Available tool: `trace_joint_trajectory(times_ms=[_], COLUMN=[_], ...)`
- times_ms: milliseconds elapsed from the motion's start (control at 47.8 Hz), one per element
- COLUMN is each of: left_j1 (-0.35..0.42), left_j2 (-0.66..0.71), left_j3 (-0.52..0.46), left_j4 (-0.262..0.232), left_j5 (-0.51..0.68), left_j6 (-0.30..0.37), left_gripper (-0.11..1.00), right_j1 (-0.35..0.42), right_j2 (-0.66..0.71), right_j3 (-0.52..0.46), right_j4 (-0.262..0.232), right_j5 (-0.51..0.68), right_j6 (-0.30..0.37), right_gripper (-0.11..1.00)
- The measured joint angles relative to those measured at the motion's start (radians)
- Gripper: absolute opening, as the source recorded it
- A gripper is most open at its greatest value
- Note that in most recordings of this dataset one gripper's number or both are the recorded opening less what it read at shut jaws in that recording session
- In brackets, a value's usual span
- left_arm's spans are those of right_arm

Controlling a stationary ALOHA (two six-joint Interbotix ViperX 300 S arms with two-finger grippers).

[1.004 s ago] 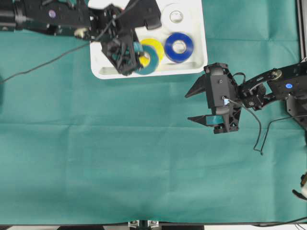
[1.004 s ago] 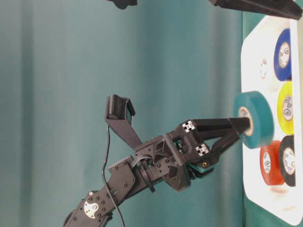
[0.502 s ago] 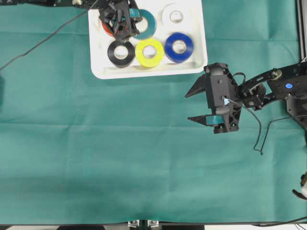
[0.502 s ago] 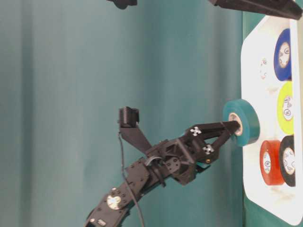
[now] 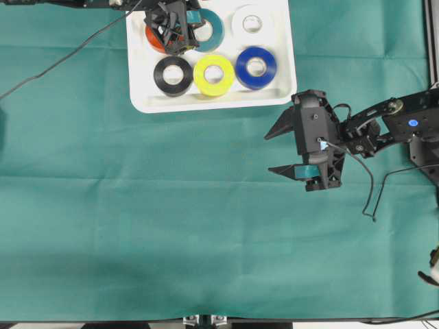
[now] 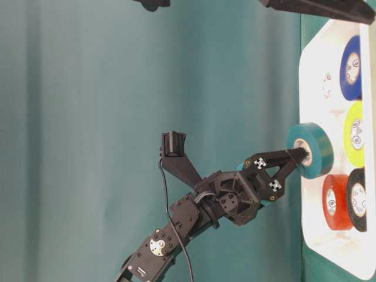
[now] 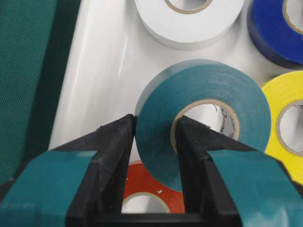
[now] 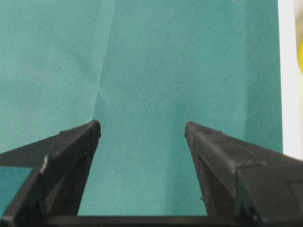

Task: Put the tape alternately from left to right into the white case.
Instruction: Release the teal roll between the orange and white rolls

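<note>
We see the teal roll [image 7: 203, 118] tilted on edge, the left gripper [image 7: 154, 142] clamping its wall. It still rests on the white case [image 6: 314, 88]. The right gripper [image 5: 285, 147] gapes wide.

Overhead cam looks straight down on the green bench [image 5: 171, 226], whole work area in frame, white case [image 5: 280, 65] at top edge. Table-level cam sits low, pic turned sideways, so the case [image 6: 317, 235] runs down its right edge; it shares the case and left arm w/ overhead. Left wrist cam looks along its jaws, v. close on the teal roll [image 7: 203, 113] inside the case. Right wrist cam looks past its jaws at bare cloth, close, w/ a strip of case rim [image 8: 289, 80] at right; overhead covers that spot too.
</note>
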Motion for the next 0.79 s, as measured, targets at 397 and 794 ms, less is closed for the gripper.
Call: trace_joint_trajectory(times_ms=[397,794], left_j1=[-0.003,-0.032], left_j2=[0.0,-0.038], left_j3=[0.003,0.043], left_j4=[0.0,0.0], left_j5=[-0.003,0.002], left_j6=[0.0,-0.002], left_gripper=[0.4,0.4], right_j1=[0.0,0.0], right_j2=[0.0,0.0], right_j3=[0.002,0.002], right_j4=[0.0,0.0], right_j5=[0.0,-0.002], right_j6=[0.0,0.0], right_gripper=[0.8,0.8])
